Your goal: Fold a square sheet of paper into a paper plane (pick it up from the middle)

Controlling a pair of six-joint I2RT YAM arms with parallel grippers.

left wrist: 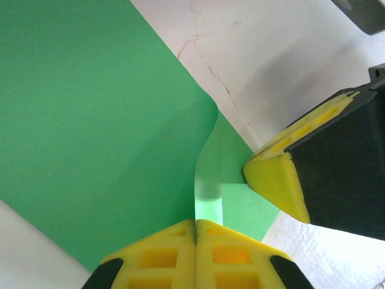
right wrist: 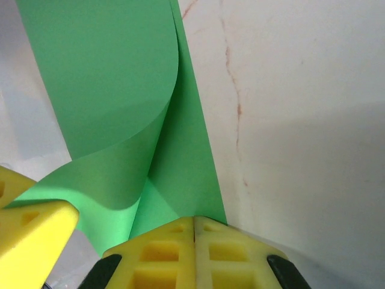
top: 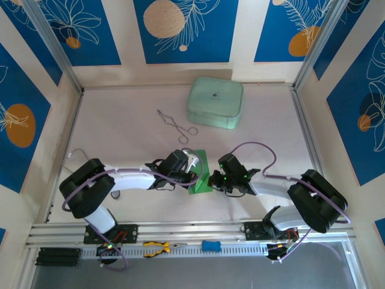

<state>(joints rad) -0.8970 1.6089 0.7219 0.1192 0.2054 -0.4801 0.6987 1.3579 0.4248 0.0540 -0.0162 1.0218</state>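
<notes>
The square sheet of paper [top: 201, 176], bright green, lies partly folded on the table between my two grippers. My left gripper [left wrist: 196, 224] is shut, with a curled-up strip of the sheet [left wrist: 208, 180] pinched in its seam. The rest of the sheet spreads flat to the left. My right gripper [right wrist: 194, 219] is shut. Its tips rest on the green sheet [right wrist: 108, 90] at the near edge, beside a raised curl. From the left wrist, one of the right gripper's fingertips [left wrist: 274, 180] touches the paper at the crease. No finished paper plane shape shows.
A pale mint-green case [top: 215, 102] sits at the back of the table, with metal tongs [top: 174, 125] to its left. Yellow-handled pliers [top: 157, 247] and a small blue piece [top: 210, 245] lie on the front rail. Frame posts and walls close in both sides.
</notes>
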